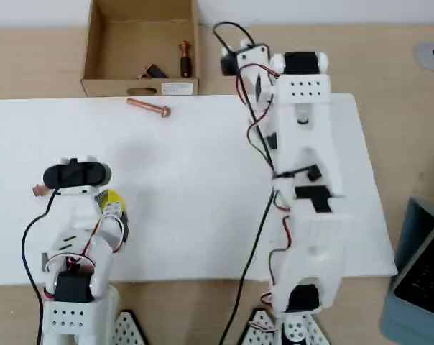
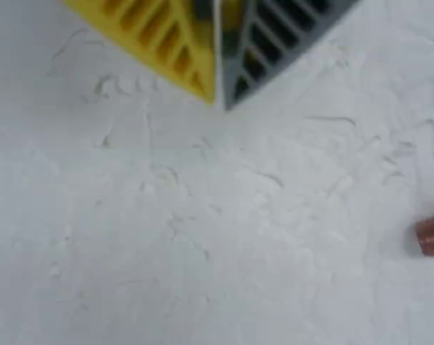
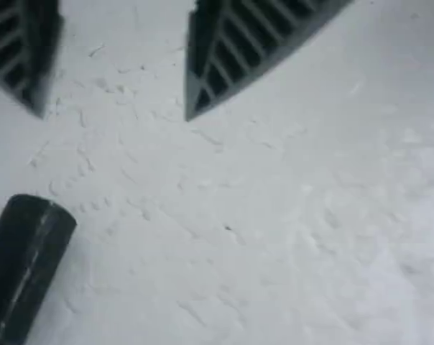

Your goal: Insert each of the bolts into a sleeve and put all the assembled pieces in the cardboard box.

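Right gripper (image 3: 116, 109) gapes, black sleeve (image 3: 23, 269) near its fingertip; left gripper (image 2: 217, 100) pinched together, bolt (image 2: 432, 235) apart.

mat (image 1: 202, 187) centre passable, bolt (image 1: 148, 107) before cardboard box (image 1: 116, 88)

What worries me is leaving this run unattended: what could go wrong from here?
1. The shut left end effector sits beside a copper bolt end, not over it; descending could knock it away.
2. The sleeve lies outside the fingers of the open right end effector, so closing now would likely miss.
3. The loose bolt by the cardboard box may roll if nudged.
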Controlling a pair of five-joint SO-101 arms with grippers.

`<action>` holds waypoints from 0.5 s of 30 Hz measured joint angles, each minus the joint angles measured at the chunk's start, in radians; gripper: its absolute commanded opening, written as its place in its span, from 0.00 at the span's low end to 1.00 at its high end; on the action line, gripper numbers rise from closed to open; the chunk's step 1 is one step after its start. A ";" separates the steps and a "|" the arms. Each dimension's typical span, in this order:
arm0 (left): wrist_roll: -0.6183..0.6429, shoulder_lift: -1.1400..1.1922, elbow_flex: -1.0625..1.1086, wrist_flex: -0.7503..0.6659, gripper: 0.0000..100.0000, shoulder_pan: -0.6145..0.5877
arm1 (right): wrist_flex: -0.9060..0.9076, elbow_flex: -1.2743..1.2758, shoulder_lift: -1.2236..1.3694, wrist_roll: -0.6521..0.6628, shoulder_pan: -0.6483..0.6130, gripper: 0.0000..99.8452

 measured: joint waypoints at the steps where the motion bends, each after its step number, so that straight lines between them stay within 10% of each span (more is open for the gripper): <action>1: 0.000 0.000 0.000 0.000 0.00 0.000 | 0.000 -0.014 0.020 -0.002 0.005 0.16; 15: 0.000 0.000 0.000 0.000 0.00 0.000 | 0.000 -0.295 0.325 -0.002 0.008 0.16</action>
